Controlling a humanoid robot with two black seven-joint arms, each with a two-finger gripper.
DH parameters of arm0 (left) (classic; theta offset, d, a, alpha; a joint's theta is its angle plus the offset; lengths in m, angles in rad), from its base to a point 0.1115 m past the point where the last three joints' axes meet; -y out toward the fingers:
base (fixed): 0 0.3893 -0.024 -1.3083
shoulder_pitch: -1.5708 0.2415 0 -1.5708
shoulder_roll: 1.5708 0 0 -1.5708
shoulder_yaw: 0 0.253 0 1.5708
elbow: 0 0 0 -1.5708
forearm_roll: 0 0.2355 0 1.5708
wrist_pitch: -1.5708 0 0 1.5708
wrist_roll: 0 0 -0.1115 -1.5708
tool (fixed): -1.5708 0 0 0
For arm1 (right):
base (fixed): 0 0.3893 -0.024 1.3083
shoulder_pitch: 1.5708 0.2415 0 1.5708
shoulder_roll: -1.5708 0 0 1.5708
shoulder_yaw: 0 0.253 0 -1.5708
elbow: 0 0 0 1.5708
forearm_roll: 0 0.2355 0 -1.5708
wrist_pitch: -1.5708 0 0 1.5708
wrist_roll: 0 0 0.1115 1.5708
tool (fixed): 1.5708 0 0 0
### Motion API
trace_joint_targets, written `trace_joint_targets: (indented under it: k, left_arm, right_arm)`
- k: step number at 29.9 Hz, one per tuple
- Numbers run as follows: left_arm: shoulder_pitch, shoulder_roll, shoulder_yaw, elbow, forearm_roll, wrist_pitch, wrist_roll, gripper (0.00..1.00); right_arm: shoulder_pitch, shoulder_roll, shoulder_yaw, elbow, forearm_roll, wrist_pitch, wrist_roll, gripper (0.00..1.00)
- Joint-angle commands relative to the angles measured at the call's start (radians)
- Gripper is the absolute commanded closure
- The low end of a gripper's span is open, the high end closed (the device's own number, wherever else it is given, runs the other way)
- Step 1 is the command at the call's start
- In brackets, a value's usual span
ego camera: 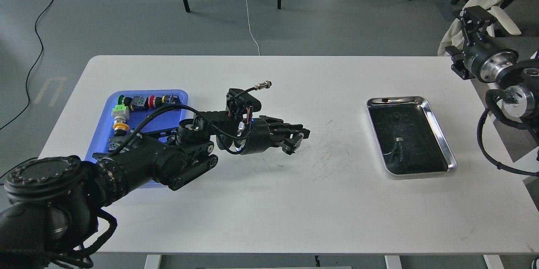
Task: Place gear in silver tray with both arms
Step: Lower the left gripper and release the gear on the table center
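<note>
The silver tray (443,134) lies on the right side of the white table, with a small pale speck on its dark floor. My left arm reaches in from the lower left, and its gripper (296,137) hovers low over the middle of the table, pointing right, well left of the tray. Its dark fingers (304,131) are close together; I cannot tell whether anything sits between them. No gear shows clearly. My right gripper (476,15) is raised beyond the table's far right corner, small and dark.
A blue plastic tray (182,93) with several coloured buttons and switches sits at the left, partly under my left arm. Dark scuff marks (332,151) cover the table between gripper and silver tray. Chair legs and cables are on the floor behind.
</note>
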Motion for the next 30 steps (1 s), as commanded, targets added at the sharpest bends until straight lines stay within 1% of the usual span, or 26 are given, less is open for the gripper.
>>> trace_joint_targets:
  k: [1, 5, 8, 17, 22, 30]
  left_arm:
    - [0.006, 0.0, 0.01, -0.01, 0.002, 0.005, 0.0, 0.98]
    - [0.006, 0.0, 0.071, -0.011, -0.004, 0.04, 0.0, 0.98]
    - [0.016, 0.0, 0.101, -0.048, 0.005, 0.058, 0.0, 0.97]
    - [0.03, 0.0, 0.101, -0.062, -0.001, 0.062, 0.0, 0.97]
    - [0.032, 0.0, 0.099, -0.077, -0.002, 0.077, 0.0, 0.96]
    - [0.047, 0.0, 0.099, -0.085, -0.013, 0.078, 0.0, 0.9]
  right_arm:
    - [0.0, -0.003, 0.001, 0.0, 0.0, 0.0, 0.0, 0.07]
    - [0.0, -0.007, 0.0, 0.0, 0.0, 0.001, 0.0, 0.07]
    - [-0.002, -0.007, 0.0, -0.001, 0.0, 0.001, 0.0, 0.07]
    - [-0.005, -0.004, 0.0, -0.003, -0.002, 0.001, 0.0, 0.07]
    - [-0.008, -0.001, 0.0, -0.001, -0.002, 0.001, 0.0, 0.07]
    - [-0.01, -0.001, 0.0, -0.003, -0.002, 0.001, 0.0, 0.07]
